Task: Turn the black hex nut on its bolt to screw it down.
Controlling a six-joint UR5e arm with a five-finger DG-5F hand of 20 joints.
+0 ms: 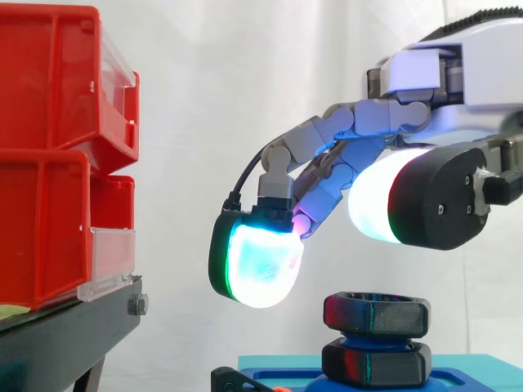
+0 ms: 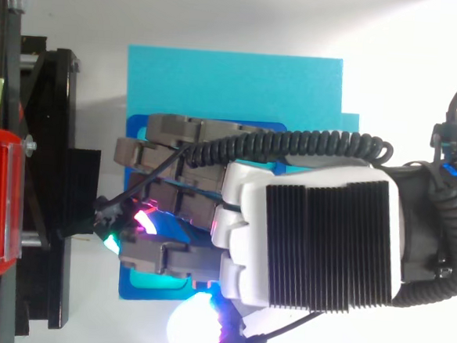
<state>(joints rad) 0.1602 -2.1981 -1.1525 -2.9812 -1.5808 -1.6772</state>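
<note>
Closest to the side camera was the blue base (image 1: 270,363), with the bolt (image 1: 372,336) standing up out of it. There were two black hex nuts stacked on that bolt: the lower nut (image 1: 376,363) sat down near the base, and the upper nut (image 1: 376,314) was just above it with a sliver of blue thread between them. Both looked level to me.

The hand (image 1: 458,73) hung right over the upper nut without touching it – I could see a clear gap of white background under the pads. The fingers were loosely bent and held nothing. One fingertip (image 1: 260,261), glowing white-cyan, pointed down to the left of the nut. The thumb pad (image 1: 376,200), glowing white, sat up and to the right of it, and the two were apart. A bit of magenta glow peeked out between them.

From above, the hand (image 2: 318,240) lay across the base (image 2: 234,85), with the fingers reaching toward the black stand (image 2: 46,206).

Further back on the left were the red bins (image 1: 49,147), stacked on that stand – well apart from the nuts. Behind everything was the white curtain (image 1: 245,82).
</note>
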